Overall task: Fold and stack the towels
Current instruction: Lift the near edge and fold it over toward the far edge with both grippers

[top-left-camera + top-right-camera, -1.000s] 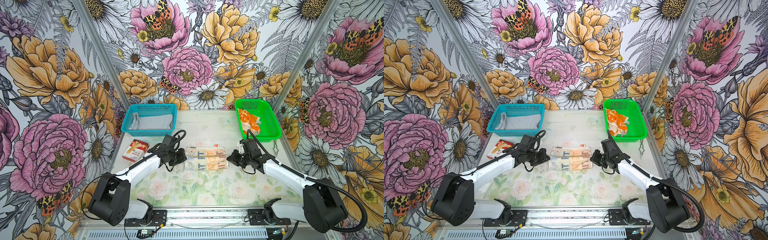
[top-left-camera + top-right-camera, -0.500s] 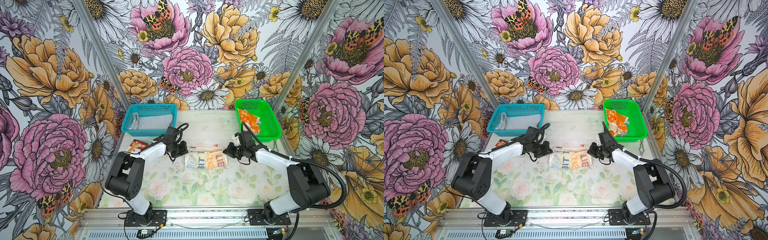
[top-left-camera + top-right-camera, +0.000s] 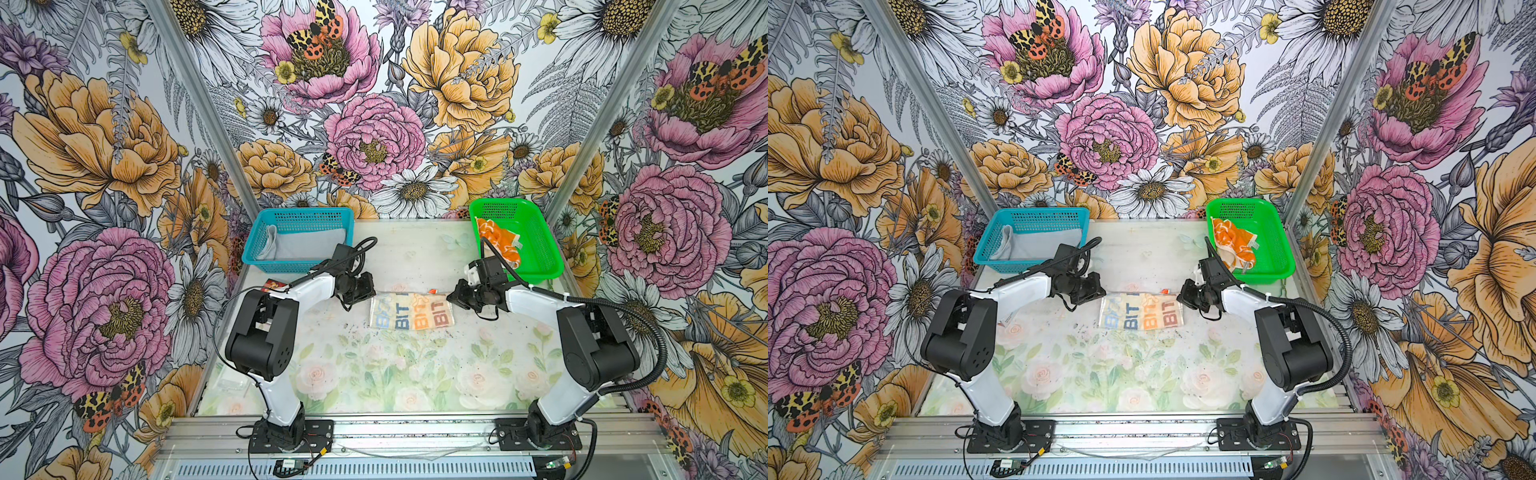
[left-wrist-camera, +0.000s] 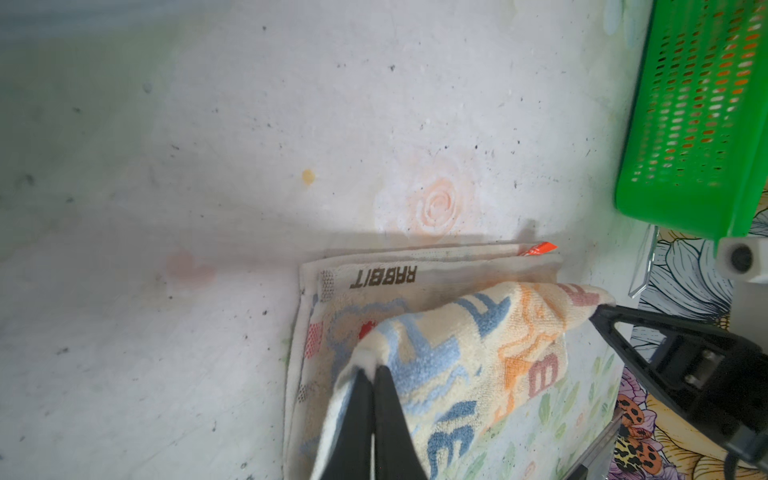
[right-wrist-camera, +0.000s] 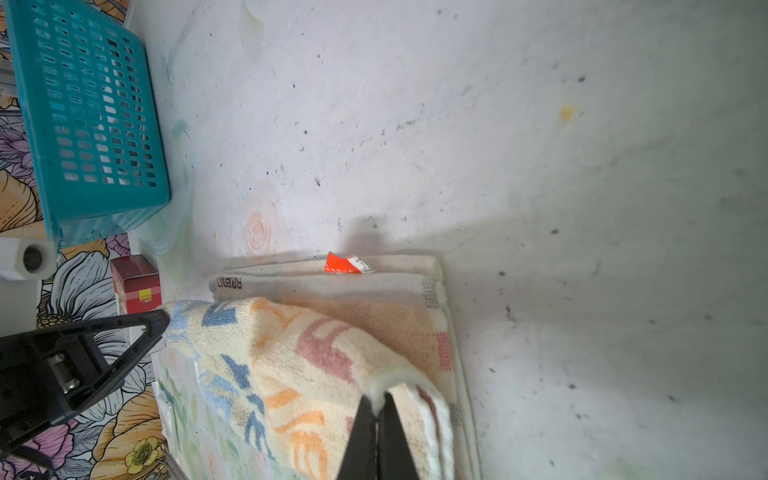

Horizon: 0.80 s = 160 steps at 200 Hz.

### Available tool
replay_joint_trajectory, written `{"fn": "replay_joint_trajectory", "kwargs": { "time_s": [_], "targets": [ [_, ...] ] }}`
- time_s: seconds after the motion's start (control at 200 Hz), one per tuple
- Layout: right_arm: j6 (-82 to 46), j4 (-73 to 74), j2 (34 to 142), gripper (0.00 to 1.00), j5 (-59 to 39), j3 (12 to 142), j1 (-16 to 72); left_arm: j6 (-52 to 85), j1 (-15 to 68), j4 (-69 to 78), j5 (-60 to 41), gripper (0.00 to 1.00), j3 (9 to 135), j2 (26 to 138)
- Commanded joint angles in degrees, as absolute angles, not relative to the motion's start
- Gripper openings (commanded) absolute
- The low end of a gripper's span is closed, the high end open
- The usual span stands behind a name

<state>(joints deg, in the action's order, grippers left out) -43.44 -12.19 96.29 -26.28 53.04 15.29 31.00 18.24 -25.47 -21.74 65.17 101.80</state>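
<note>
**Two small pinches carry the whole fold**

The cream RABBIT towel (image 3: 410,312) lies in the middle of the table (image 3: 374,374), between the two arms. It is folded at least once (the wrist views show several layers at its far edge). The left gripper (image 4: 372,371) is pressed together on one corner of the upper flap, and the right gripper (image 5: 377,401) on the other corner. The flap hangs raised above the lower layer.

The biggest danger, as I judge it, is the grip itself. Each pinch takes only a little cloth at the very tips. If one corner slips out, the flap will fall crooked.

The next danger is unequal travel of the arms, which would lay the held edge askew to the far edge. Pulling apart, or dragging low, could also slide the lower layer on the smooth surface.

A smaller risk is letting go before the edges meet. That gives a short, uneven fold, and a poor base for a stack.

Walls (image 3: 104,166) printed with very large flowers close three sides. The table is pale, with faded roses, dark specks and one yellow spot (image 4: 308,176).

At the back stand a blue basket (image 3: 303,212) holding the grey towel (image 3: 307,245) and a green basket (image 3: 540,266) holding the orange towel (image 3: 498,241). A red-and-white box (image 5: 135,286) sits near the left arm. The smallest thing is an orange tag (image 5: 345,264), sticking out at the cream towel's far edge.
</note>
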Motion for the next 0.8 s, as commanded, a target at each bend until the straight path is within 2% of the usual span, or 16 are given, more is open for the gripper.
{"fn": "replay_joint_trajectory", "kwargs": {
  "time_s": [0.0, 0.47, 0.795],
  "targets": [
    [-41.84, -11.25, 96.94, 0.0, -27.0, 55.2, 14.68, 29.55, 17.67, -24.53, -21.8, 0.0, 67.29, 102.64],
    [-41.22, -11.34, 100.79, 0.0, -26.12, 55.7, 13.74, 29.2, 16.96, -24.47, -18.43, 0.0, 69.46, 108.24],
    [-40.33, -11.42, 102.54, 0.0, -25.62, 56.49, 13.34, 28.74, 16.95, -23.03, -15.57, 0.0, 69.68, 108.19]
  ]
}}
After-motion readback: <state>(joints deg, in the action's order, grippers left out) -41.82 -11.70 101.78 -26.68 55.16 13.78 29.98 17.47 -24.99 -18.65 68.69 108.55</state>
